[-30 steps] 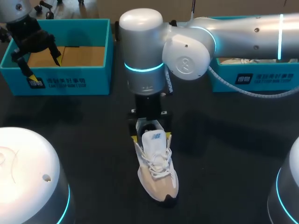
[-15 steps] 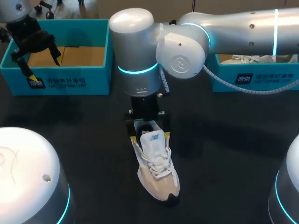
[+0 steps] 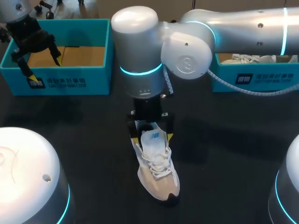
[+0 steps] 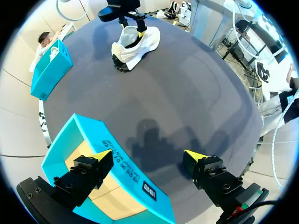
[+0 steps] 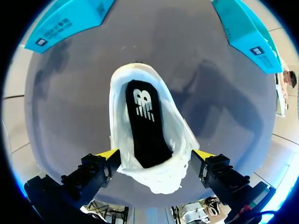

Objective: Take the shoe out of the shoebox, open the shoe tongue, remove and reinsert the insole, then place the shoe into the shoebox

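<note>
The shoe (image 3: 156,170) lay out of its box on the dark table (image 3: 224,154), sole down, and everything else is best placed from it. The right gripper (image 3: 152,138) hung directly above the shoe's opening with its fingers spread wide, one yellow tip on either side of the tongue. It had hold of nothing as far as could be seen, though whether a tip brushed the collar could not be told. From the right wrist view the shoe's mouth gaped straight ahead of that gripper (image 5: 155,154), and the black insole (image 5: 145,126) sat flat inside, its heel end farthest from the fingers. The left gripper (image 3: 43,65) was well apart from the shoe, hovering over the open blue shoebox (image 3: 56,77), its fingers parted and empty. A second blue box (image 3: 254,79) stood well off the shoe's other side. The step in hand was probably gripping the shoe's tongue to open it. To do it well, the right fingers would need to close in on either side of the tongue and pinch only its upper edge, not the collar. A slow pull angled toward the toe should open it. The light shoe might rise with it, so the idle left gripper could usefully press down on the toe.
</note>
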You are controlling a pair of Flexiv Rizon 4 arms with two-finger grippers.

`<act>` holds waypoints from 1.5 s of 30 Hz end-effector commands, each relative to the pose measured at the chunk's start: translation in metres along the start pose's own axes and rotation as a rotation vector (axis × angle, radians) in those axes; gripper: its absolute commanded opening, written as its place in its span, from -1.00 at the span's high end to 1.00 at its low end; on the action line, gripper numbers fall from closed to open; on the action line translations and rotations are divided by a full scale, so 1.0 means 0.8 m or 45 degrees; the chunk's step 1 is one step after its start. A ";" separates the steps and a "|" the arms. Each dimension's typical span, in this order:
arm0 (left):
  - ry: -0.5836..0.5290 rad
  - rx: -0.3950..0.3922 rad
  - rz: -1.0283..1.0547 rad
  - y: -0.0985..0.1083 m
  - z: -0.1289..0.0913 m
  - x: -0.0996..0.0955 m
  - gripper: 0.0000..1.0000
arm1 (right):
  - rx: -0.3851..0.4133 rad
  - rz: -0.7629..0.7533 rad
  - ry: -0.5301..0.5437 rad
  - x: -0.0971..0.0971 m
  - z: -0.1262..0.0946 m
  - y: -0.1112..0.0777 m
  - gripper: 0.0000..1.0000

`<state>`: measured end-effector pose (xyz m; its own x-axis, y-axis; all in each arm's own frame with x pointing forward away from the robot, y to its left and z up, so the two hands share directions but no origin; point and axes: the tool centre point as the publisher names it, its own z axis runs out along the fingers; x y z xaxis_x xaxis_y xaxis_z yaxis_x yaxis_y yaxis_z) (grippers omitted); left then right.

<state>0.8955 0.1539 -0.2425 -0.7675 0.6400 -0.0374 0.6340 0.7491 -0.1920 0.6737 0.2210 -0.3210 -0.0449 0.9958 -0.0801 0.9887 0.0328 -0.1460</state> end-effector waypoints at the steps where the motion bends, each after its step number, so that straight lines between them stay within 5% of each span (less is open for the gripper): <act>1: 0.002 -0.002 0.001 0.000 0.000 0.000 -1.00 | -0.021 0.007 0.033 -0.013 -0.003 -0.018 -1.00; 18: 0.002 -0.002 0.001 0.000 0.000 0.000 -1.00 | -0.032 -0.071 0.132 -0.005 -0.021 -0.064 -0.98; 22: 0.002 -0.002 0.001 0.000 0.000 0.000 -1.00 | -0.035 -0.129 0.129 -0.001 -0.019 -0.073 0.02; 26: 0.002 -0.002 0.001 0.000 0.000 0.000 -1.00 | -0.039 -0.181 0.101 0.001 -0.017 -0.081 0.40; 45: 0.002 -0.002 0.001 0.000 0.000 0.000 -1.00 | -0.041 -0.213 0.006 0.005 0.006 -0.017 0.48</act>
<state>0.8955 0.1538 -0.2425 -0.7675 0.6400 -0.0374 0.6340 0.7491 -0.1920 0.6523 0.2211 -0.3140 -0.2139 0.9753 -0.0556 0.9727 0.2074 -0.1039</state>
